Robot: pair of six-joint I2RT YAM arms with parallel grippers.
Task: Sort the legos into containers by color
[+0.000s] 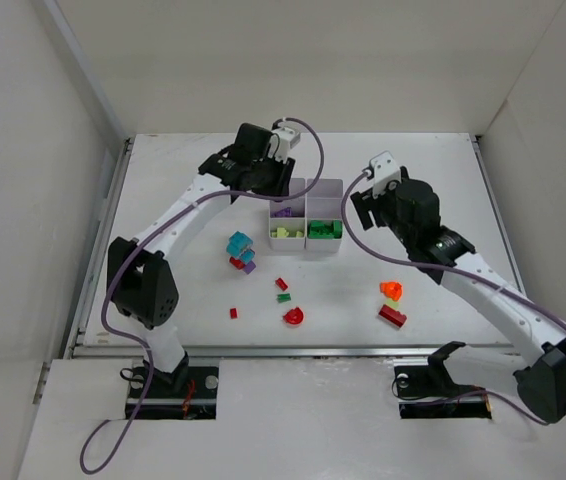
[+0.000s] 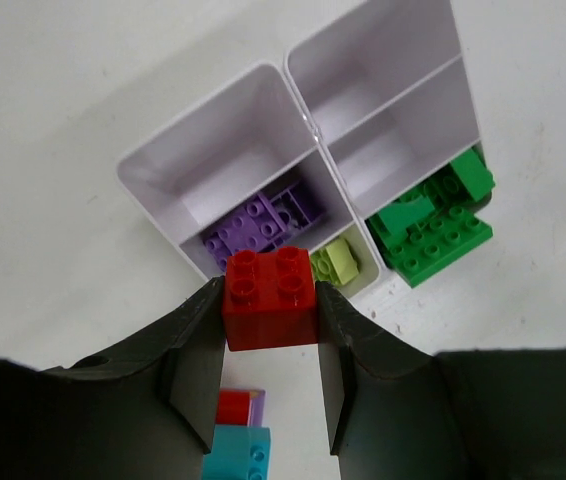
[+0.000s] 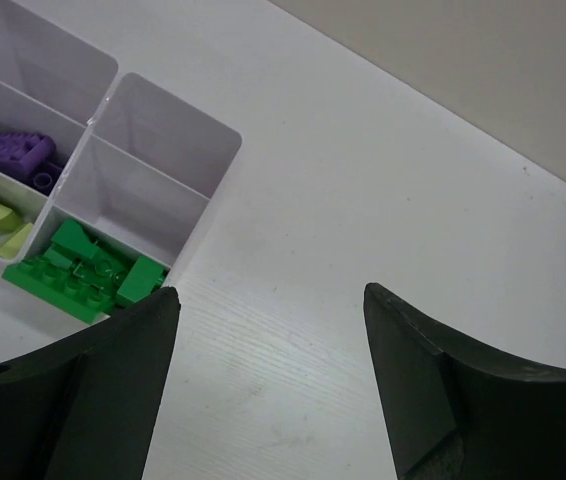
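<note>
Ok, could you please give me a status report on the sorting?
Left gripper shut on red brick, at the tray. Right gripper open, empty. Purple bricks, yellow-green bricks, green bricks binned; loose bricks on table. Nothing in the way.

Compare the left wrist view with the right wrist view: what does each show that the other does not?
Only left wrist: the left fingers shut on a red brick, and a cyan brick. Only right wrist: the right fingers, open and empty, and the wall beyond the table. Both: the tray with purple bricks, yellow-green bricks and green bricks.
</note>
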